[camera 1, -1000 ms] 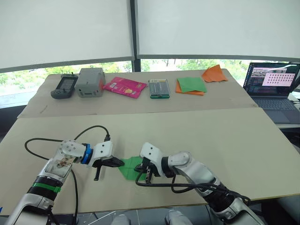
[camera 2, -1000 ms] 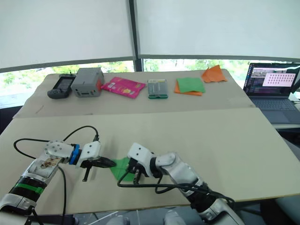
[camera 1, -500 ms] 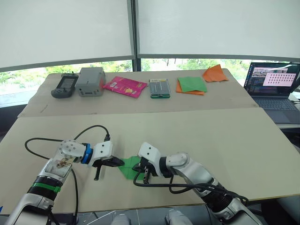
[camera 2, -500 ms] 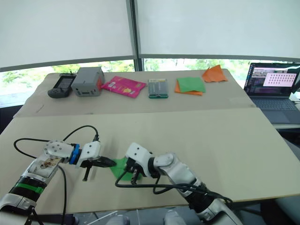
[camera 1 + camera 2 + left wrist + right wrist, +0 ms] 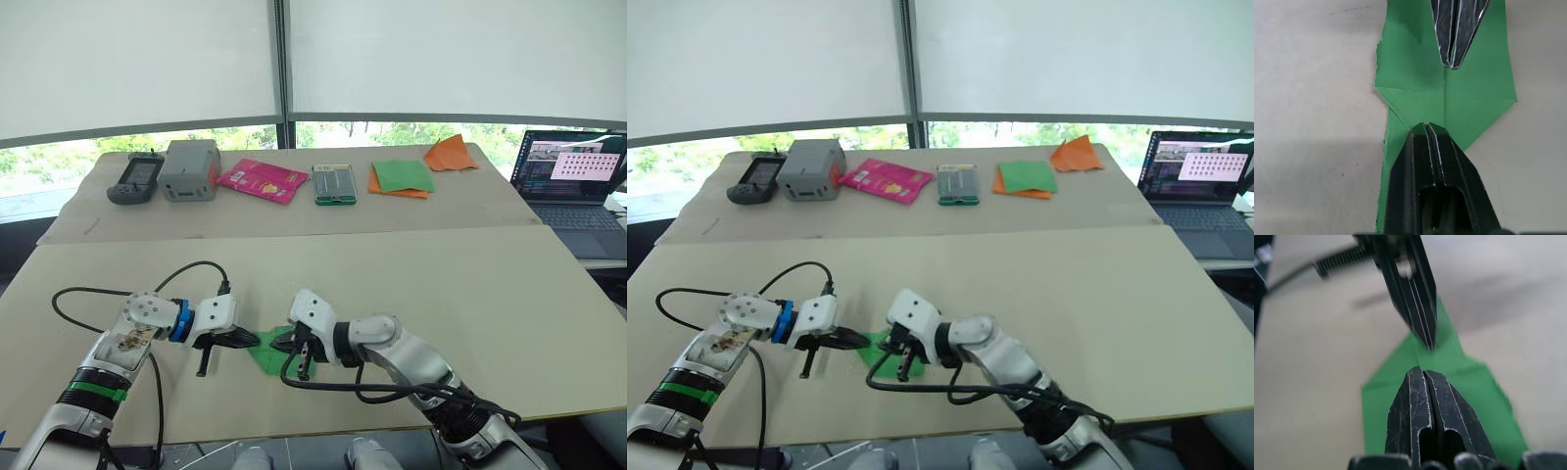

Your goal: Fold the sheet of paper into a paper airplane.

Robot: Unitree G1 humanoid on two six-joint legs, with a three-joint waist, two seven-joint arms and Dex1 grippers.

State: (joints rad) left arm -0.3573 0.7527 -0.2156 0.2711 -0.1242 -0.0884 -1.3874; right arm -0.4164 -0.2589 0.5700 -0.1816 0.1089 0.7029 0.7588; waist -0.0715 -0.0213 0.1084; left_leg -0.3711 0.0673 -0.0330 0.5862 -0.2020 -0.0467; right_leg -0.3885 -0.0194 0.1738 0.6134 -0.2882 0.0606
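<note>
Your left pincer [image 5: 1426,128] and right pincer [image 5: 1420,373], both pressed together, meet tip to tip over the creased green sheet of paper [image 5: 1415,88] on the desk [image 5: 470,284].

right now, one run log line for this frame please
step: creasing | left gripper: shut, tip on sheet of paper | right gripper: shut, tip just above sheet | sheet: partly folded, flat on table

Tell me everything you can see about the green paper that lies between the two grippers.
The sheet of paper is thin, bright green and plain. It lies flat on the near beige table, already partly folded: a centre crease runs along it, and flaps give it angled edges. One long edge looks rough. The left gripper, shut, presses its tip on it, and the right gripper, also shut, hovers just above it.
</note>
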